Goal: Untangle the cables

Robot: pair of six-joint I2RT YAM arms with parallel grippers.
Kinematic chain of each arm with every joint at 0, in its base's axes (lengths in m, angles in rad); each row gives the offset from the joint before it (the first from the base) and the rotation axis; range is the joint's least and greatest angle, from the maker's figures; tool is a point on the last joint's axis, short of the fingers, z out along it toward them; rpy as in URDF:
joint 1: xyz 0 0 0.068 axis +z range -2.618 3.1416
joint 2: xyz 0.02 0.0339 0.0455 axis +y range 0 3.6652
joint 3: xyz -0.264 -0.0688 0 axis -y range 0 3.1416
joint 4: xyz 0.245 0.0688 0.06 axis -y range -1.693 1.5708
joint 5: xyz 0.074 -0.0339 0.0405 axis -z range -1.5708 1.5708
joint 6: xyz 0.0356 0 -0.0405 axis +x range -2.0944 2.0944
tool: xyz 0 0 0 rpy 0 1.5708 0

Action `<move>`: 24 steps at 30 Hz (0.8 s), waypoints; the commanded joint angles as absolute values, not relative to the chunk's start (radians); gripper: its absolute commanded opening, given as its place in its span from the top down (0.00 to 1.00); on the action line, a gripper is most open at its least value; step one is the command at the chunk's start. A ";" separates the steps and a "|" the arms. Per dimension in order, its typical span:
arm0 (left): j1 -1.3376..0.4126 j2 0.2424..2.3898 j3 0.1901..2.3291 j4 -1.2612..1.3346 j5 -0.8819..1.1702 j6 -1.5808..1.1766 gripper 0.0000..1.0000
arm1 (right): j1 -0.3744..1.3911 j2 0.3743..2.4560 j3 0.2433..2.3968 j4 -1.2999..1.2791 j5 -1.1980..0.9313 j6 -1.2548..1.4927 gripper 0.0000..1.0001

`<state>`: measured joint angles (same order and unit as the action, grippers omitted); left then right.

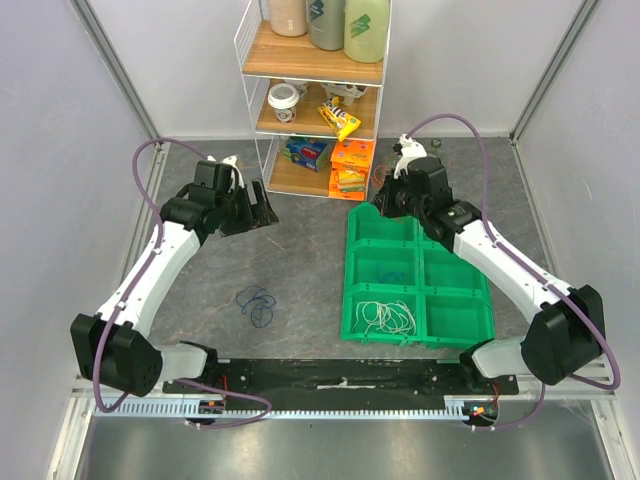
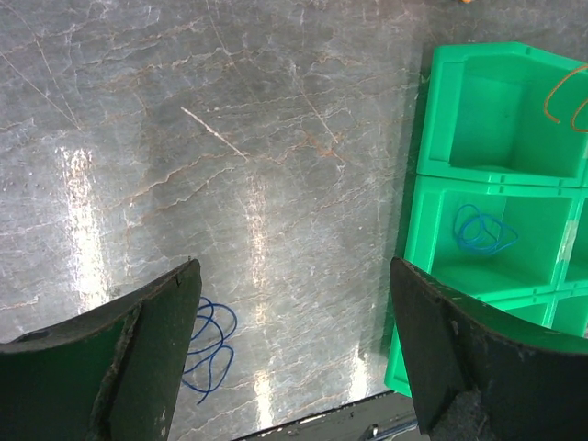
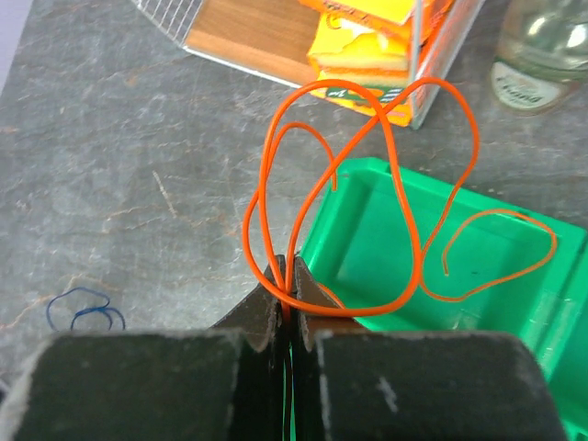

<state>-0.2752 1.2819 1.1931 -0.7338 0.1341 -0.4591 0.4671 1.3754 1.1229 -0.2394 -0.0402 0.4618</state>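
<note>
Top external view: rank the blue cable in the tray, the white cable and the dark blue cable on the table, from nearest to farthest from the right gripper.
1. blue cable: middle-left compartment of the green tray, nearest the right gripper.
2. white cable: the tray's near-left compartment.
3. dark blue cable: on the table, left of the tray.
</note>
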 commanded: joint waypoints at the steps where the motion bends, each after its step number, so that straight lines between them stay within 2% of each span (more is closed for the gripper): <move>1: -0.271 1.302 1.183 -0.730 0.164 -0.468 0.11 | 0.466 1.379 1.092 -0.170 -0.193 0.526 1.00; 8: -0.271 1.292 1.166 -0.749 0.164 -0.468 0.12 | 0.404 1.420 0.999 -0.101 -0.146 0.612 1.00; 14: -0.268 1.305 1.149 -0.787 0.173 -0.463 0.12 | 0.362 1.621 1.195 -0.308 -0.186 0.500 1.00; 24: -0.268 1.364 1.045 -0.790 0.262 -0.465 0.14 | 0.364 1.847 1.407 -0.624 -0.110 0.210 0.98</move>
